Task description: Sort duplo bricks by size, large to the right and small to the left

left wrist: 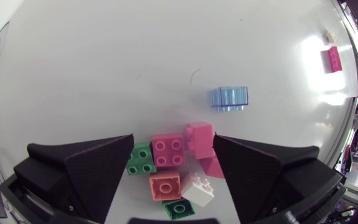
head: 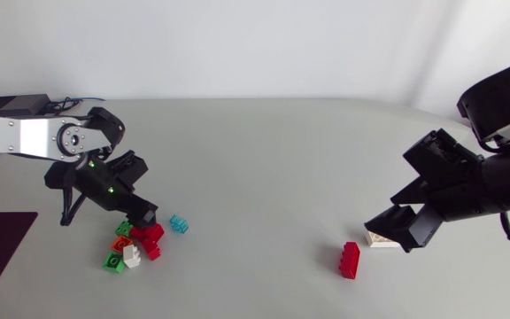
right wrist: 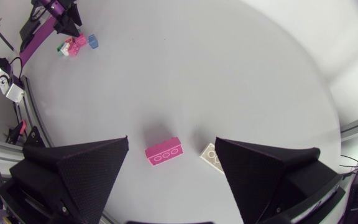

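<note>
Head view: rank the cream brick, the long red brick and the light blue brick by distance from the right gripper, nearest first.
1. The cream brick: right beside the right gripper, at its lower finger.
2. The long red brick: a bit farther, towards the table's middle.
3. The light blue brick: far across, next to the pile of bricks.

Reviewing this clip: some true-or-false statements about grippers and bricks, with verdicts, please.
1. The left gripper is open over the cluster of small bricks. True.
2. The right gripper is shut on the red long brick. False: it is open, the brick untouched.
3. The clear blue brick sits apart from the cluster. True.
4. The cream brick lies in the cluster. False: it lies beside the red long brick.
</note>
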`<state>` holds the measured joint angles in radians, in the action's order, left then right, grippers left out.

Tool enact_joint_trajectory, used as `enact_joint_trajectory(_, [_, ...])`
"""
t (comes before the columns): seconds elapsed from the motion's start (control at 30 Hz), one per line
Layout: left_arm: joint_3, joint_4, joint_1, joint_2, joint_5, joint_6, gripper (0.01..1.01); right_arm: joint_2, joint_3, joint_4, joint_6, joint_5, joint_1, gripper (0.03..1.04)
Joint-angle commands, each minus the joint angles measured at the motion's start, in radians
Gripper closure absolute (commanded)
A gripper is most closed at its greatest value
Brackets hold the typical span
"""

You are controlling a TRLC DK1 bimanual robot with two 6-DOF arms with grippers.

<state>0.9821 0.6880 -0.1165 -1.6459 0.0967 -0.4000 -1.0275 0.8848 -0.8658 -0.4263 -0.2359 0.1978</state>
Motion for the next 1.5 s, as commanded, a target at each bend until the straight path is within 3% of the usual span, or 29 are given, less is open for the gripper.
enact_joint_trajectory(0.0, [0.050,0.012,0.006,0.051,0.000,0.001,0.051,0.015,-0.021,-0.019,0.023,0.001,0.006,0.06])
enact_joint_trajectory(0.23, [0.076,-0.007,-0.025,0.064,-0.009,0.096,0.052,0.023,0.048,0.025,0.103,0.001,-0.044,0.06])
enact_joint_trajectory(0.37, [0.079,-0.035,-0.035,0.115,-0.086,0.181,0.052,0.018,0.129,0.057,0.185,0.040,-0.132,0.06])
enact_joint_trajectory(0.53, [0.081,-0.035,-0.028,0.235,-0.180,0.251,0.054,0.044,0.172,0.053,0.268,0.087,-0.141,0.06])
enact_joint_trajectory(0.77, [0.043,-0.035,-0.005,0.434,-0.302,0.309,0.054,0.126,0.172,0.011,0.293,0.138,-0.112,0.06])
enact_joint_trajectory(1.0, [-0.010,-0.030,0.014,0.581,-0.311,0.317,0.054,0.219,0.161,-0.048,0.313,0.138,-0.101,0.06])
enact_joint_trajectory(1.47, [-0.163,-0.056,0.015,0.988,-0.379,0.305,0.056,0.521,0.034,-0.061,0.319,0.187,-0.098,0.06])
